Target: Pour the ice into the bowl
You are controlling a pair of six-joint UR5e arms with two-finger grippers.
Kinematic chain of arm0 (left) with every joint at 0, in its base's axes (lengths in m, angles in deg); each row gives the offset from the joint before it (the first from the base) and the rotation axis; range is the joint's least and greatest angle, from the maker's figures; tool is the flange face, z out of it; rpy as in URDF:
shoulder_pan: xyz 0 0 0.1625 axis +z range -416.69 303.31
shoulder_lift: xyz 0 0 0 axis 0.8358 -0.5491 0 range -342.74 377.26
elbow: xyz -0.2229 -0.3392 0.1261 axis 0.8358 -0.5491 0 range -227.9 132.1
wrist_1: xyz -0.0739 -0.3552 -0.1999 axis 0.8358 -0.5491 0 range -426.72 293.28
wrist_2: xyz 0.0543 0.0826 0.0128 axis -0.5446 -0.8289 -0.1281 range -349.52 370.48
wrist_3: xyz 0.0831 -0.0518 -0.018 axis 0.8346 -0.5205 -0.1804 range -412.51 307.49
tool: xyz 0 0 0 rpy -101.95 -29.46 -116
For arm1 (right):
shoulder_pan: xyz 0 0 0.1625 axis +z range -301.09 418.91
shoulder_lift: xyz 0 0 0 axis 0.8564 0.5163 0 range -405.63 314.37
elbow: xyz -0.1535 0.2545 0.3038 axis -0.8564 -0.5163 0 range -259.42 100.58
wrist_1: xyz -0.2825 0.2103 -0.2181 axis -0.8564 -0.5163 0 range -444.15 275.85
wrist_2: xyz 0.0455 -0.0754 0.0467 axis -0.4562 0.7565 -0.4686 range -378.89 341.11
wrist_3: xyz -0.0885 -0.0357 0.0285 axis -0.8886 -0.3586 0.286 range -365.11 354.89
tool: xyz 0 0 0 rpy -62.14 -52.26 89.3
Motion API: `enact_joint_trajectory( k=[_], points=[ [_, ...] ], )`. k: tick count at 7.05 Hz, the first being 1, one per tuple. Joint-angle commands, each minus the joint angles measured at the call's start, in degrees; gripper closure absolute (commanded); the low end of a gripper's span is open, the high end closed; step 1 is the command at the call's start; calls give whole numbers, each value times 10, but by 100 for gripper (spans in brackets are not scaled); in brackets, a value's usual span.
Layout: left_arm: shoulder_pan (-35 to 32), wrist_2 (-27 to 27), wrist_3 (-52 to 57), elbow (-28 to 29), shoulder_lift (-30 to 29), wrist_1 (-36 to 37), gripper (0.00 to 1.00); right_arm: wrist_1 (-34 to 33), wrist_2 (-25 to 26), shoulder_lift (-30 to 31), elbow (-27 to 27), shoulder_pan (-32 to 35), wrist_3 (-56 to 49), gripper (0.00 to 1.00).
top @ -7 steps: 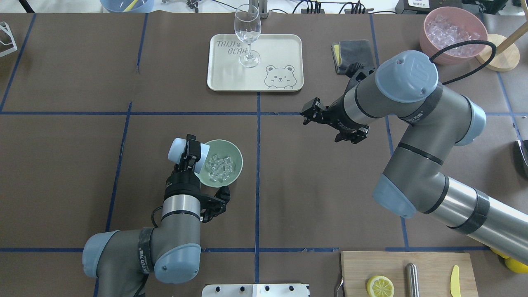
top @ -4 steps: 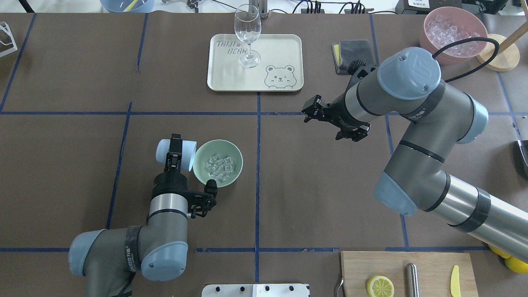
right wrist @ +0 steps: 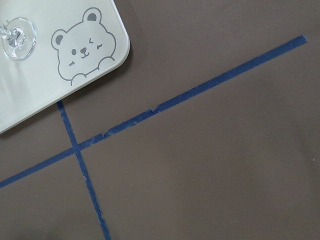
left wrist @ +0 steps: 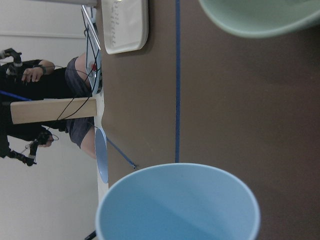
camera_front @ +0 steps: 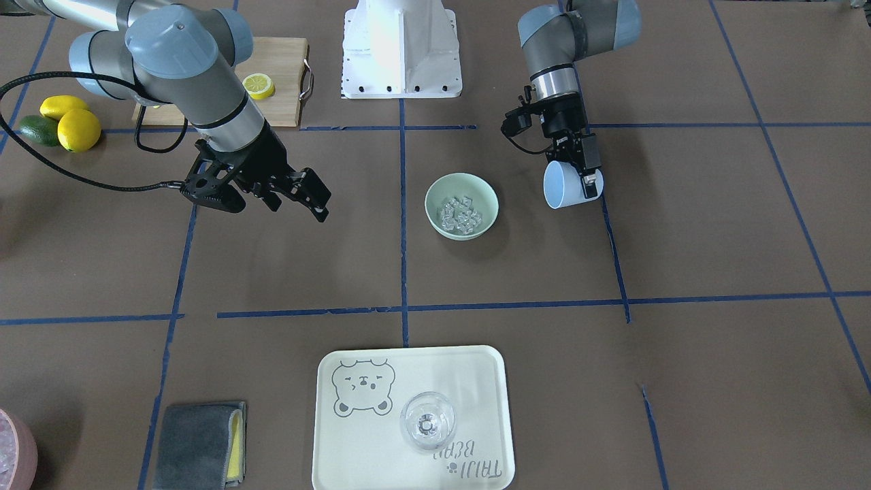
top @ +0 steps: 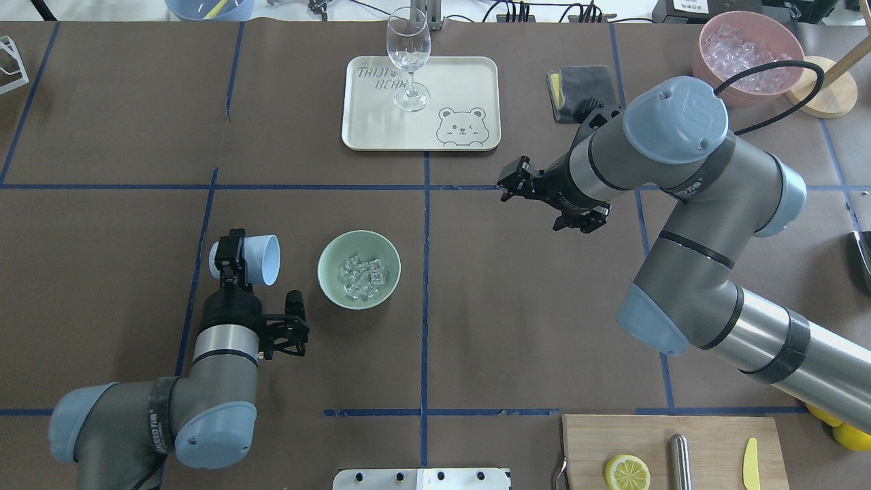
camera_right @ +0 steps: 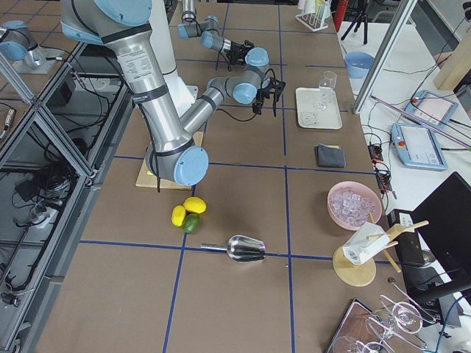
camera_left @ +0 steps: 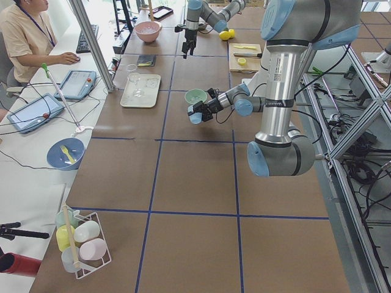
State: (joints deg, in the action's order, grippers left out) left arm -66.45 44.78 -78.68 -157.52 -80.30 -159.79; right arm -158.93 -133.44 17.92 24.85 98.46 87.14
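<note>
My left arm has drawn back toward the left of the overhead view. A second ago the cup [top: 257,260] hung tipped over the bowl's rim; now it is well apart from the bowl [top: 331,253], with bare table between. My right arm has hardly stirred.

Nearest me, in the lower left, my left gripper [top: 233,261] is clamped on the cup's wall. The cup lies sideways with its mouth toward the bowl, and the wrist view shows it empty, so I judge the pour done and the cup ready to be righted and set down.

Right of the cup, the ice [top: 363,275] sits heaped in the bowl, none spilled around it.

Farther on, right of centre, my right gripper [top: 546,201] hangs above the table, spread and holding nothing, parked clear of the work.

At the top stands the tray [top: 469,75] with the glass [top: 408,51].
</note>
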Motion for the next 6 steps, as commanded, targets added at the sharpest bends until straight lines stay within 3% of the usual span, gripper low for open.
enact_joint_trajectory(
  k=[1,4,6],
  points=[
    [0,3,-262,-13,33,0,100,1,0,0,2,1,0,0],
    [1,-16,-609,-16,125,-2,100,0,-2,0,2,2,0,0],
    [0,-17,-668,-4,122,-4,100,0,-1,0,4,2,0,0]
  ],
)
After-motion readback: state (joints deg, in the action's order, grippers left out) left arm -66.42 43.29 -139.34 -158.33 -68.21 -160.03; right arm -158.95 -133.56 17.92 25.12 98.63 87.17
